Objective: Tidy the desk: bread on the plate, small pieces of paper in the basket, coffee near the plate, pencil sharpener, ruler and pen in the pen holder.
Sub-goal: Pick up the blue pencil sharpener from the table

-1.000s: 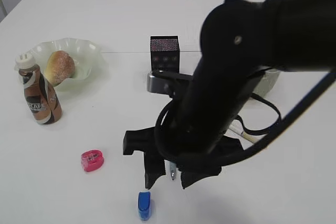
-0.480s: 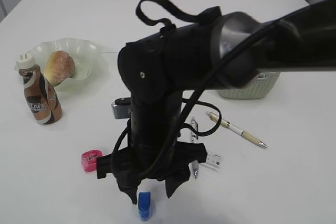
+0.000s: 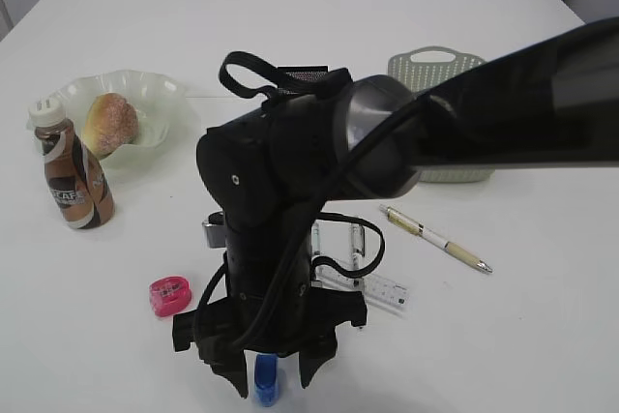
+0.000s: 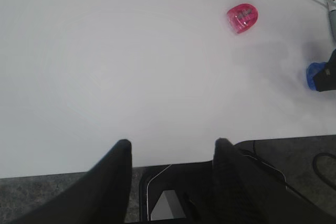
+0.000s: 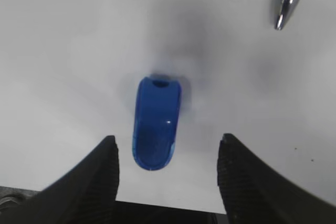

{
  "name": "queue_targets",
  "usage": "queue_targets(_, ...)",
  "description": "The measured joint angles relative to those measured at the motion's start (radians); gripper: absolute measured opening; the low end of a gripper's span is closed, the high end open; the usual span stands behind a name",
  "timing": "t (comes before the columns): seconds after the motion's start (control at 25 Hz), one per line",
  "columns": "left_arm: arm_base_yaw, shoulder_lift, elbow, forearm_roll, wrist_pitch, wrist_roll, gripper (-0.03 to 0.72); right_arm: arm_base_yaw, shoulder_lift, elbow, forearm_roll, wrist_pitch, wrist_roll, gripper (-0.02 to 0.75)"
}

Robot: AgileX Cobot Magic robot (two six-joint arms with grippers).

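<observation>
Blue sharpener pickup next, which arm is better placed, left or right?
Right. The right gripper hangs open directly over the blue sharpener, which lies between its fingers in the right wrist view. The left gripper sits open at the desk edge, nearer the pink sharpener.

Desk (image 3: 542, 336) is showing plain white. Plate (image 3: 160, 94) is showing translucent pale green; bread (image 3: 108, 123) golden-brown. Coffee (image 3: 73, 176) is wearing a brown, black and white swirl label under a white cap. Basket (image 3: 435, 70) is showing grey-green, perforated. One sharpener (image 3: 169, 297) is showing pink, another (image 5: 156, 121) glossy blue. Arm and right gripper (image 3: 266, 374) are showing black.
</observation>
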Motion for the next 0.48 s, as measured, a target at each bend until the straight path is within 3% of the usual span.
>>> queue_targets(0.48, 0.0, 0.0, 0.0, 0.0, 0.0, 0.0, 0.37, 0.0, 0.057, -0.007, 0.0, -0.019, 0.023, 0.438)
